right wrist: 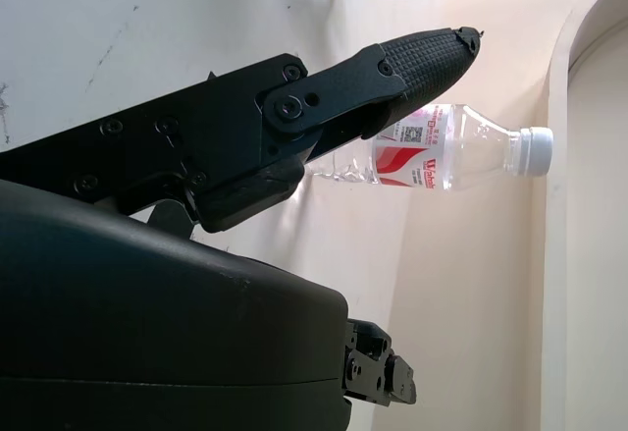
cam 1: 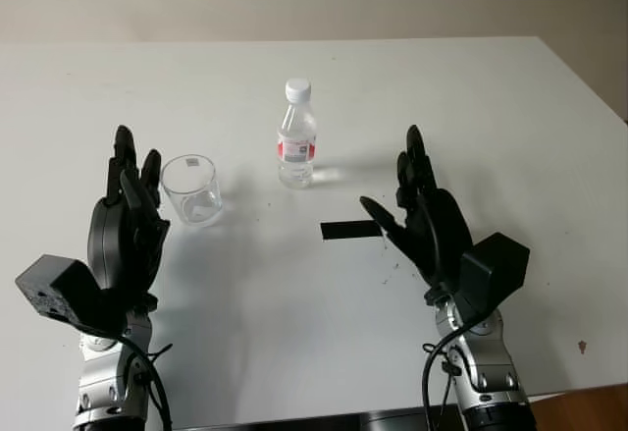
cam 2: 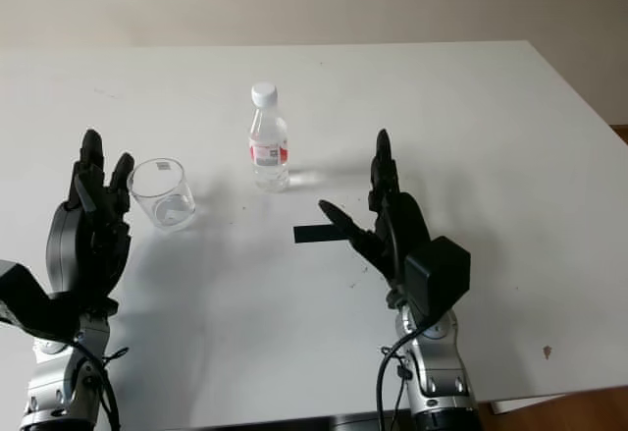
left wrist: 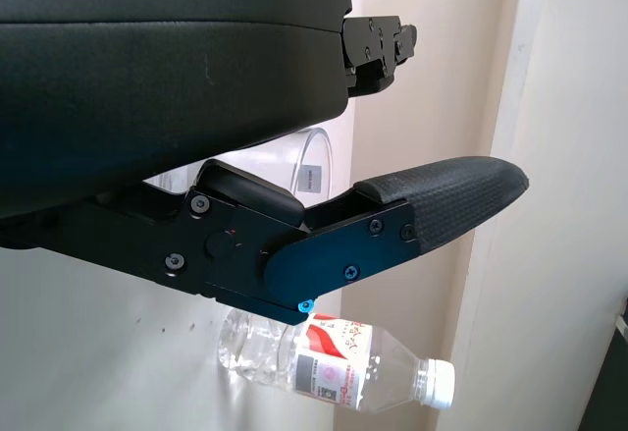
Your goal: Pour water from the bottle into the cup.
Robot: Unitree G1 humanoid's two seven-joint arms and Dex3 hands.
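Bring the open, empty right hand (cam 1: 417, 210) forward to the capped bottle (cam 1: 296, 136); grip around the label, upright, clear of the cup (cam 1: 191, 189).

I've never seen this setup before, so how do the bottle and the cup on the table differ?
The bottle is taller and narrower, the cup short and wide. The bottle is closed with a white cap and wears a red-and-white label; the cup is open on top with just a small sticker. Both are clear, upright and untouched, between the open left hand and right hand.
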